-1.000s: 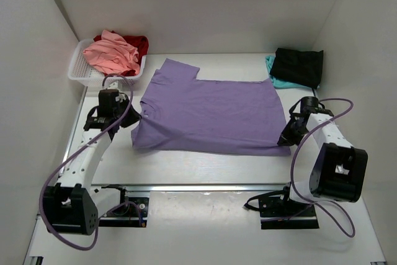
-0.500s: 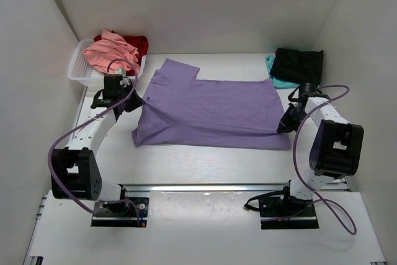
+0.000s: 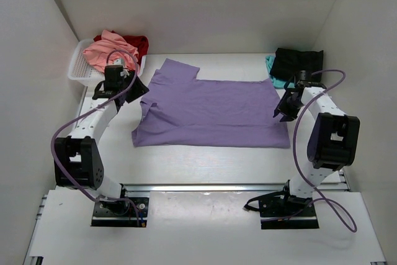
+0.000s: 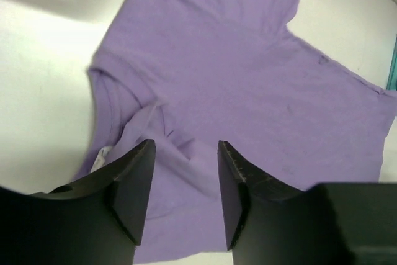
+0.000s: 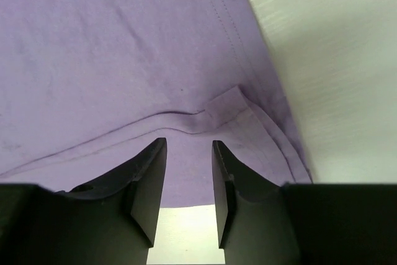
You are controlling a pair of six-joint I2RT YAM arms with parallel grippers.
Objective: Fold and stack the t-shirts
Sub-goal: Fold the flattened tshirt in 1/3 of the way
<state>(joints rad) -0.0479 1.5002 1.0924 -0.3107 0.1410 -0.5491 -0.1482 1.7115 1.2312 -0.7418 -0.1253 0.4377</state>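
Shirt (image 3: 211, 113) in lavender flat, left pincer (image 4: 185, 148) and right pincer (image 5: 188, 144) parted, seemingly empty, shifted rearward

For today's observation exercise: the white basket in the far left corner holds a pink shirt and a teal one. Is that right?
Not quite. The white basket holds the salmon-pink t-shirt and a red t-shirt, not a teal one, as the top external view shows.

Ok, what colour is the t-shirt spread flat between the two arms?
The t-shirt is plain lavender-purple, with no print. The top external view shows it best.
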